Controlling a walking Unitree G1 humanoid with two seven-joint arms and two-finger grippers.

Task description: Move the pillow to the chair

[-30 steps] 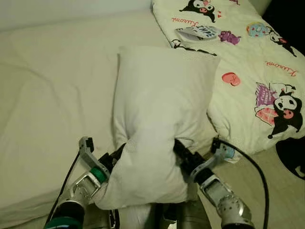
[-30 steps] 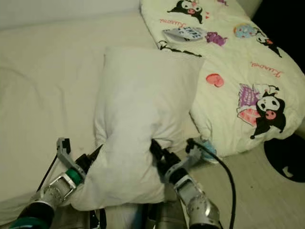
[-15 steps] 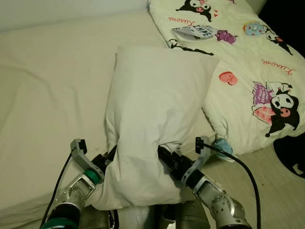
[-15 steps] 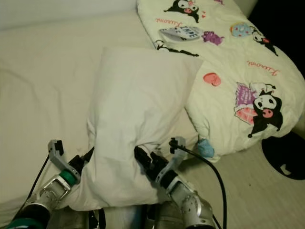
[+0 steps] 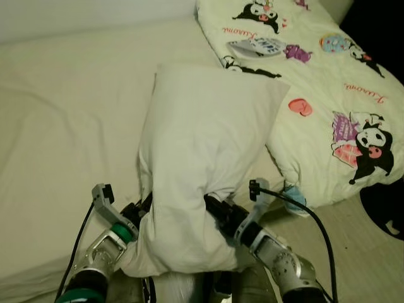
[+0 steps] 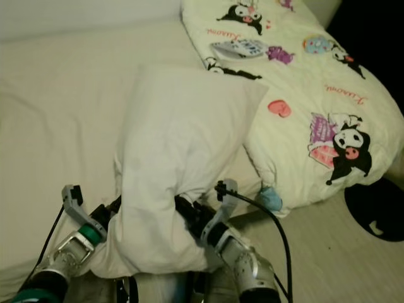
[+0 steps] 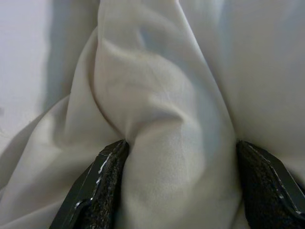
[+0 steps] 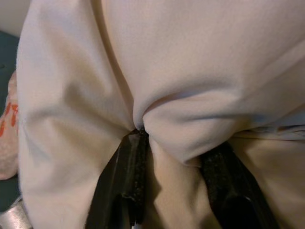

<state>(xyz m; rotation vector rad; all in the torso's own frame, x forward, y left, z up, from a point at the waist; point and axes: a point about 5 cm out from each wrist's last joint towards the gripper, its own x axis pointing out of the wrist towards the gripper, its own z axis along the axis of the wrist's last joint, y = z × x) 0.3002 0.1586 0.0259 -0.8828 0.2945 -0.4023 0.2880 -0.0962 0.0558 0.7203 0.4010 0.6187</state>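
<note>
A white pillow (image 5: 202, 145) lies lengthwise on the bed, its near end bunched and raised between my two arms. My left gripper (image 5: 142, 211) presses into its left side, and the left wrist view has a fold of pillow fabric (image 7: 176, 157) held between the two black fingers (image 7: 102, 186). On the other side my right gripper (image 5: 218, 211) is shut on the pillow's near right flank; its fingers (image 8: 131, 176) pinch a fold of cloth (image 8: 181, 129) in the right wrist view.
The pillow rests on a cream bed sheet (image 5: 63, 126). A cartoon-print quilt (image 5: 328, 95) covers the bed's right side, touching the pillow's right edge. Pale floor (image 5: 385, 202) shows at the far right. A black cable (image 5: 315, 221) loops off my right wrist.
Both grippers keep their hold. The right arm has drawn in leftward, squeezing the pillow's near end narrower. The far end has stayed about where it was.
</note>
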